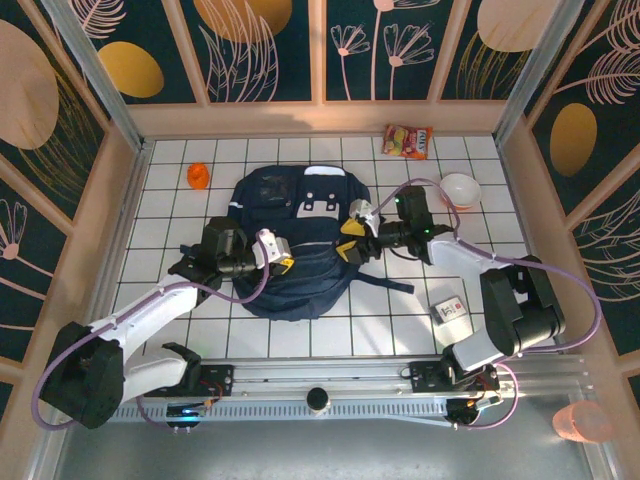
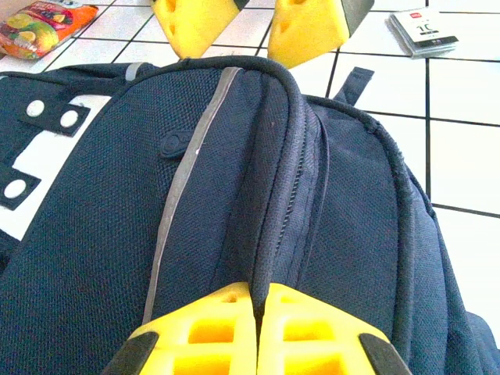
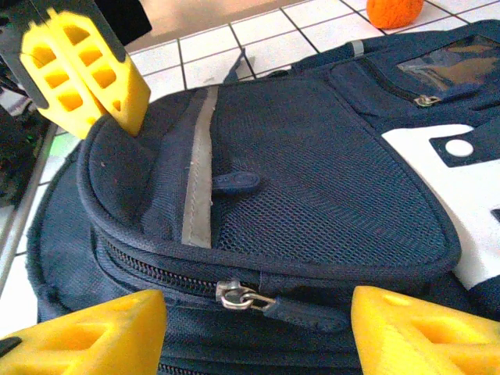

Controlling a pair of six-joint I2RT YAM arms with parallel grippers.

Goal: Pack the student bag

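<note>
Apparently left end effector (image 2: 258,301) pinches woven navy fabric of student bag (image 2: 211,187).

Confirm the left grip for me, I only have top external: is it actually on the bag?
Observer: Yes. Left wrist shows the left gripper shut on a raised seam of the student bag.
Operator: Right side?
Observer: The right gripper is open, fingers either side of a zipper pull, not touching it.
Operator: Zip closed there?
Observer: Teeth picture-left of the pull look meshed; on its other side a flap hides them.
</note>
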